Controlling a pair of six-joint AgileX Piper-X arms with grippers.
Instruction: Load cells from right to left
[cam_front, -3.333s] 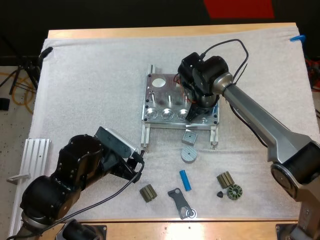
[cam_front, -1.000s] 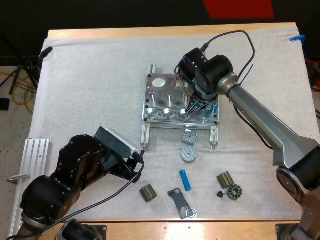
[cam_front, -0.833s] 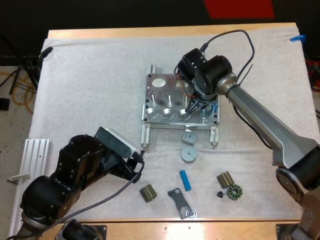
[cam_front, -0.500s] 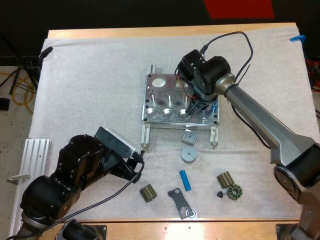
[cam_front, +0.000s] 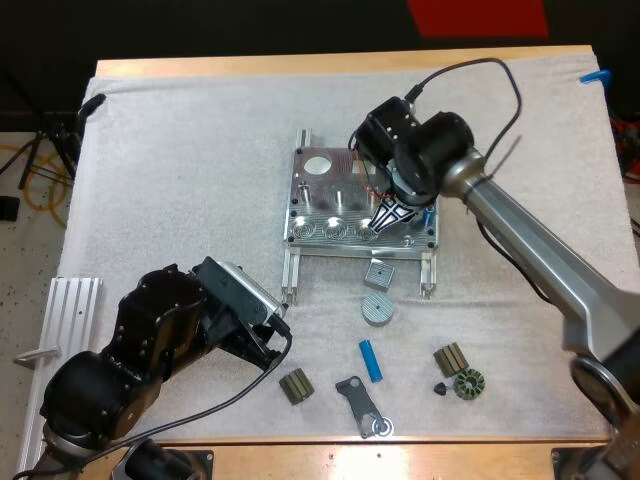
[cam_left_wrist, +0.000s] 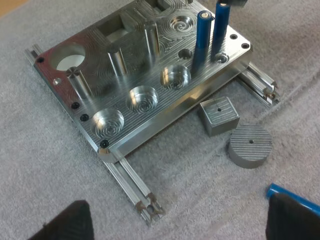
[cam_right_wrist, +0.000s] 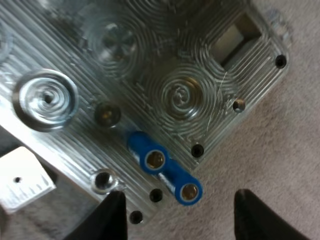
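Jaws, left: the left jaws are released; their two black fingers (cam_left_wrist: 65, 225) are held apart over the white mat (cam_front: 180, 150), near and left of the metal fixture (cam_front: 340, 205), clear of every part.
Near row: a dark flat bracket (cam_front: 360, 405) is laid nearest; a ribbed olive piece (cam_front: 295, 385) is set to its left, and a second ribbed piece (cam_front: 451, 359), a small black cone (cam_front: 439, 388) and a dark toothed ring (cam_front: 468, 384) are grouped to its right.
Unloaded: one loose cell (cam_front: 371, 360), a blue cylinder, is laid flat on the mat just beyond the bracket, apart from both jaws.
Grey blocks: a round metal disc (cam_front: 377, 308) and, just beyond it, a square metal block (cam_front: 379, 273) are placed between the loose cell and the fixture's near edge.
Fixture: it is seated mid-mat on two rails; three round pockets (cam_left_wrist: 141, 97) along its near edge are seen unfilled.
Loaded: two standing cells (cam_right_wrist: 154, 159), blue cylinders, are stood upright side by side by the fixture's near right corner.
Jaws, right: the right jaws are released; their fingers (cam_right_wrist: 112, 220) are spread above that corner, and neither standing cell is touched.
Bench: a strip of the wooden bench (cam_front: 340, 65) is seen beyond the mat's far edge.
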